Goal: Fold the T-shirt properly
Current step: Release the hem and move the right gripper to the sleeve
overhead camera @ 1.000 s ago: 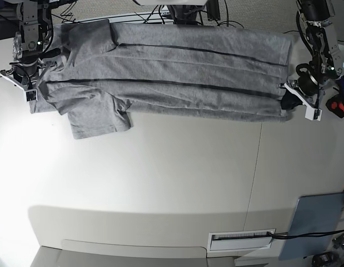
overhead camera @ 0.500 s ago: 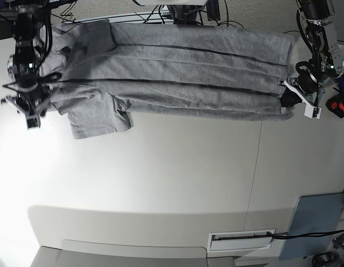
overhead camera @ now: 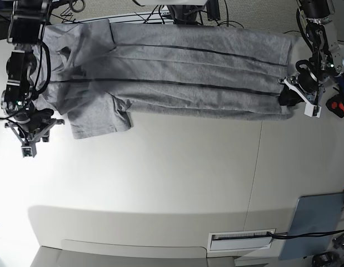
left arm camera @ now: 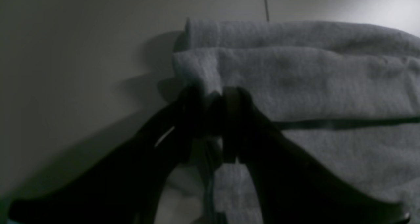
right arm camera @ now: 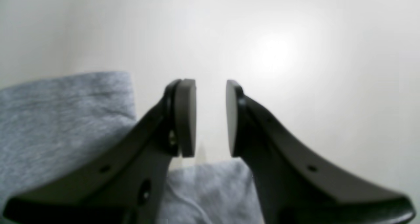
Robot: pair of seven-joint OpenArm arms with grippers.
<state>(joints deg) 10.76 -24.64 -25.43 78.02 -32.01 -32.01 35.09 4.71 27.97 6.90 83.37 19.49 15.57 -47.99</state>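
**A:** Where does the T-shirt (overhead camera: 177, 72) lie?

**B:** Stretched left to right along the far edge of the worktop (overhead camera: 177, 183), already doubled lengthwise into a long band. One sleeve sticks out toward the near side at the left end.

**A:** And the claws?

**B:** The left claw (left arm camera: 213, 96), at the right of the base view, is clamped on the T-shirt at the near corner of its right end; the wrist view shows cloth bunched between the jaws. The right claw (right arm camera: 210, 117) has its pads apart with nothing between them, hovering over bare worktop just near of the sleeve, at the left of the base view.

**A:** So what makes the step go well?

**B:** I'd judge the right claw needs a matching grip on the left end. It should come in low, slide one pad under every layer at the near corner, then close, so the stack lifts together. Both ends ought to rise evenly, with light tension between them. The loose sleeve could drag or flop open, so tuck it first.
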